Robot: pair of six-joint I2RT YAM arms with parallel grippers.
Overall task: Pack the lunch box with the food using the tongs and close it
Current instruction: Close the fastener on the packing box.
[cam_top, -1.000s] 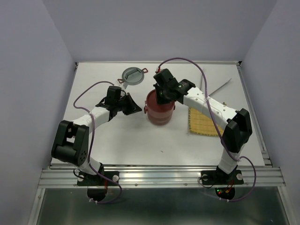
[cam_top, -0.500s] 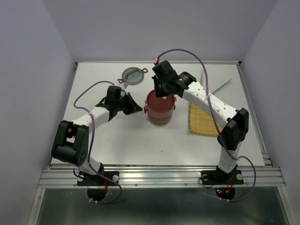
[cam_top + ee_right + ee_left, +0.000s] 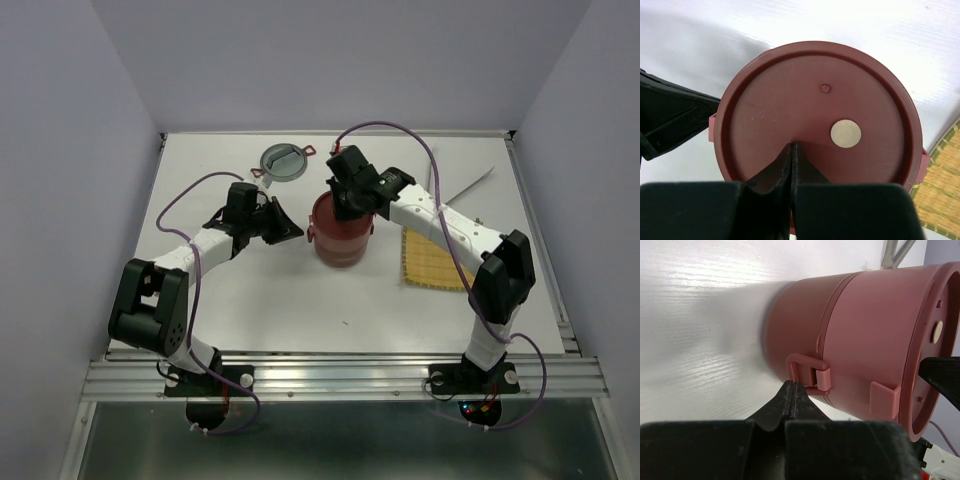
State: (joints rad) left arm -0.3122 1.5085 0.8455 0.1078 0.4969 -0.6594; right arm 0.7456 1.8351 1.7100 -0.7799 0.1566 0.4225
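Lid (image 3: pixel 785 95) tops the lunch box (image 3: pixel 865 330), my empty right claw (image 3: pixel 792 146) shut above it, empty left claw (image 3: pixel 791 386) shut by its handle (image 3: pixel 823 376).

So the white table (image 3: pixel 290 300) has a yellow woven mat (image 3: pixel 430 265) lying flat on its right side, a bit skewed to the table edges. Way at the back, left of centre, there's a round grey disc (image 3: pixel 281 161) with little red tabs on its rim, well apart from the mat. Tiny dark speck (image 3: pixel 345 322) near the front too. A metal rail (image 3: pixel 340 378) runs along the near edge, with pale lilac walls (image 3: pixel 330 60) all round.
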